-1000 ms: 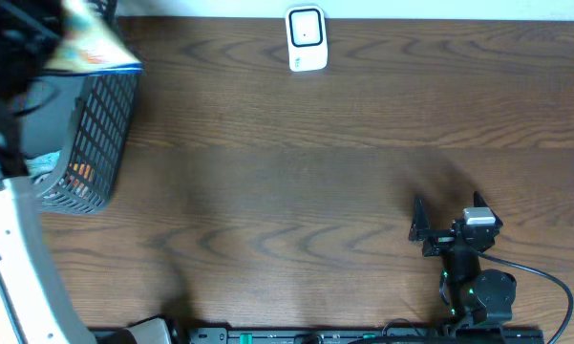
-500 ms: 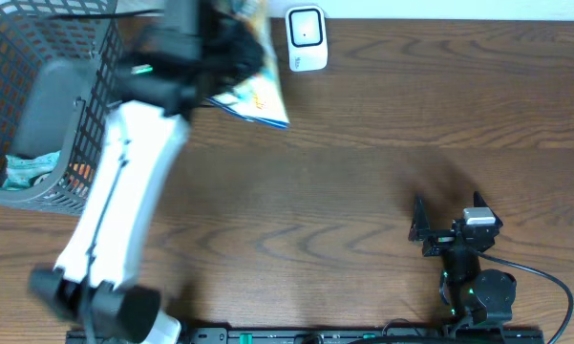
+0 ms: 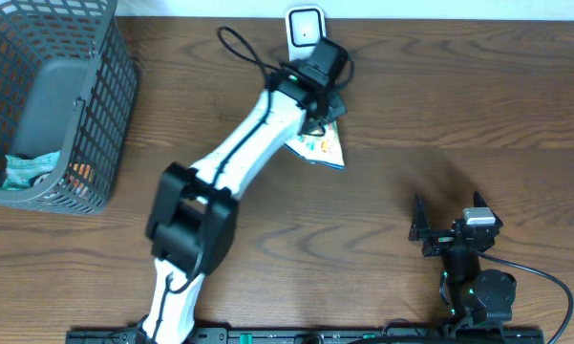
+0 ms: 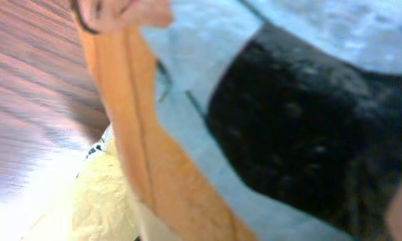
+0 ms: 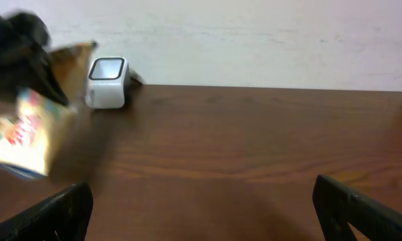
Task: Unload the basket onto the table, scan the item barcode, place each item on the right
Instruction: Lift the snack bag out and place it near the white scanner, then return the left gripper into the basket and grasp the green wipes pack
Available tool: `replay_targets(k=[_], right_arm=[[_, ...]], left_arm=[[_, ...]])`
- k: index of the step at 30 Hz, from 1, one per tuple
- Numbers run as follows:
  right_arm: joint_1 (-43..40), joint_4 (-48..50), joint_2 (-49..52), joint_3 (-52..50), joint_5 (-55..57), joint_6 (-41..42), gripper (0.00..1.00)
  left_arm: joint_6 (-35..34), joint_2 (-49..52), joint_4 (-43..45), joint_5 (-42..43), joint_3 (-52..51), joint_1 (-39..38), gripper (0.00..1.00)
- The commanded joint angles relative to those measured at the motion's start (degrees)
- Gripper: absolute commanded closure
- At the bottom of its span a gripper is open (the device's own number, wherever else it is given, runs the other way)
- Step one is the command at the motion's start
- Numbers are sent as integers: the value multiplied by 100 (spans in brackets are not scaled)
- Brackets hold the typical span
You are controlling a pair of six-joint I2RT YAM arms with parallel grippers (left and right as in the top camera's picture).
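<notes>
Blurred orange-and-blue packet [image 4: 187, 87] above wooden table [image 4: 33, 100]

Even light, blurry left-wrist close-up

— On the table [image 3: 458, 86], far left corner?
— A dark wire basket [image 3: 100, 115], upright.
— Inside?
— Only bare grey floor [image 3: 43, 105] in the middle; a teal packet [image 3: 24, 170] and an orange thing [image 3: 81, 174] against the near wall.

left gripper [image 3: 323, 103]: moves from above the basket [image 3: 105, 115] to just beside the scanner [image 3: 305, 27]
snack packet [image 3: 320, 145]: travels with it, now hanging below the scanner
</notes>
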Motion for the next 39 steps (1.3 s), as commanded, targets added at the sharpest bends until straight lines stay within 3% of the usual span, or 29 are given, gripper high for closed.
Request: replay_targets(k=[1,6,11,18,21,28,31,36,39], right_arm=[[-50,-24,-31,-9,46,-63,1],[-50,-24,-31,-9,46,-63,1],[-50,-24,-31,-9,46,-63,1],[-50,-24,-31,-9,46,-63,1],[-50,-24,-31,-9,46,-63,1],[-50,-24,-31,-9,46,-63,1],[-50,-24,-31,-9,46,-63,1],[-50,-24,-31,-9,46,-63,1],[-50,-24,-31,-9,46,-63,1]], left_arm=[[-186,101,188,-50,-11,-210,76],[131,116,483,-31,22,-363,67],[1014,-162,487,-13,144,-293,58],[2352,-1534,479,-313,190,402,56],[2835,-2256,457,-868,190,946,48],[2868,-3342,444,-2638,190,2848,40],[2739,-3346,216,-2736,181,3985,34],[1910,-3101,-398,-2736,33,5211,32],[1937,-2769,-717,-2739,4,5702,32]])
